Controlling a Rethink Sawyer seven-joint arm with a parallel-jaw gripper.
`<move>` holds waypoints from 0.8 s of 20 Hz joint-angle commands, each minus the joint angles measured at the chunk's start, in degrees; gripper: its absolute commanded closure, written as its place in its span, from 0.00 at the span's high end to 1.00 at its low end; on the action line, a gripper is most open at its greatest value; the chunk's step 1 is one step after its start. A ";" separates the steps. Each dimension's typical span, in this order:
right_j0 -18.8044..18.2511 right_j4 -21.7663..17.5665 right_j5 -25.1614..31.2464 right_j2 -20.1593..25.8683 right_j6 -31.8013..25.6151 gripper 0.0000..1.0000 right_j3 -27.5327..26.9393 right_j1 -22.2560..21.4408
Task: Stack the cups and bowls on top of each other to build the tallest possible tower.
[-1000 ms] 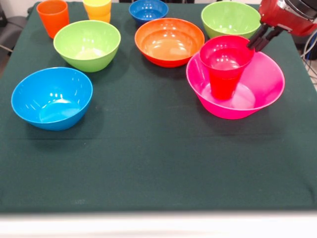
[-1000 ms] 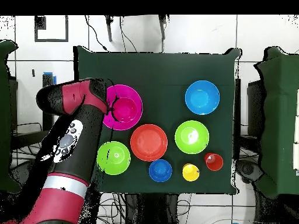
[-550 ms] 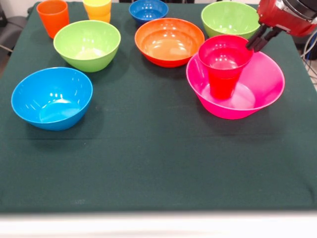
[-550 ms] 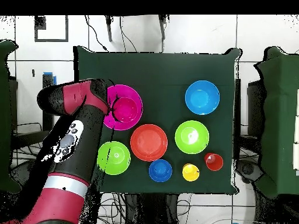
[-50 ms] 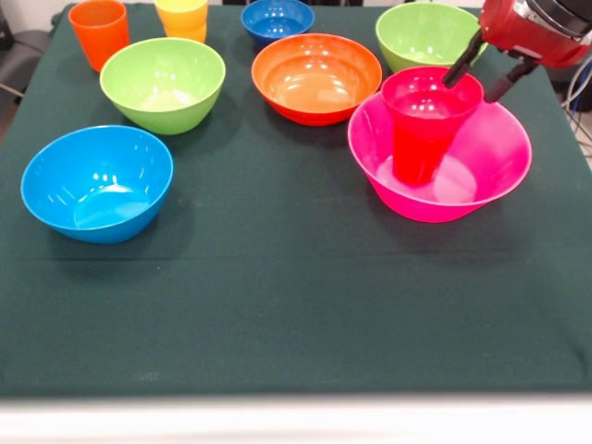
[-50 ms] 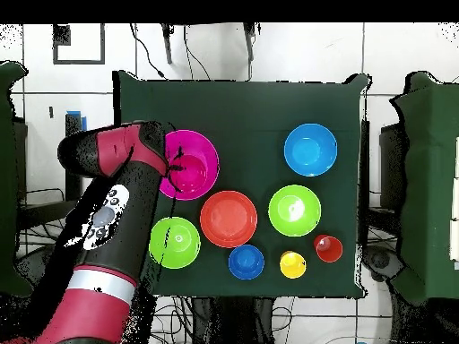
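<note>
Since 1 second ago the fingers have spread from pinching the small crimson bowl's rim to standing wide apart, and that bowl has settled a little toward the arm's side on top of the red cup, which stands upright on the big pink bowl's floor. Nearest the camera, the light blue bowl point(image 5: 96, 182) sits alone and well apart from the tower. Behind it the gripper point(image 5: 479, 78) hangs open and holds nothing, 1 finger over the small crimson bowl's far rim and the other just outside it. Judging by this, the release is done, and the sound way on is to lift straight up until both tips clear the rim before travelling, since a sideways pull could tip the small crimson bowl. Farther back lie 2 lime green bowls point(image 5: 163, 83), the orange bowl point(image 5: 316, 78), then the orange cup point(image 5: 98, 30), yellow cup point(image 5: 182, 17) and dark blue bowl point(image 5: 277, 19), the last 2 cut by the frame edge. The small crimson bowl is visible on top of the red cup. In the overhead view the arm point(image 6: 108, 215) covers part of the pink bowl.
</note>
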 commanded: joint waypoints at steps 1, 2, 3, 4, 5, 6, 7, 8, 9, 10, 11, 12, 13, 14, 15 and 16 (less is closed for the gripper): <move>-1.40 -3.82 -3.79 3.75 4.46 1.00 3.87 0.20; -1.38 -3.81 -3.80 3.72 4.52 1.00 3.94 0.16; -1.45 -3.85 -3.67 3.68 4.47 1.00 3.62 0.36; -1.46 -3.90 -3.63 3.64 4.40 1.00 3.55 0.41; -1.42 -3.99 -4.16 3.62 4.46 1.00 3.88 0.34; -1.49 -4.19 -4.02 3.59 4.05 1.00 3.63 0.42; -1.57 -4.40 -3.87 3.56 3.65 1.00 3.38 0.51; -1.65 -4.61 -3.95 3.53 3.19 1.00 3.28 0.46; -1.66 -4.58 -3.80 3.43 3.25 1.00 3.47 0.22; -1.74 -4.52 -3.30 3.37 3.04 1.00 3.53 -0.16; -1.82 -4.58 -2.83 3.33 2.62 1.00 3.29 -0.34; -1.83 -4.56 -2.49 3.25 2.48 1.00 3.39 -0.70; -1.82 -4.53 -2.08 3.22 2.45 1.00 2.93 -0.64; -1.79 -4.59 -2.54 3.17 2.57 1.00 2.91 -0.61; -1.83 -4.46 -2.38 3.26 2.76 0.00 2.76 -0.45; -1.83 -4.48 -2.48 3.23 2.83 0.00 2.81 -0.46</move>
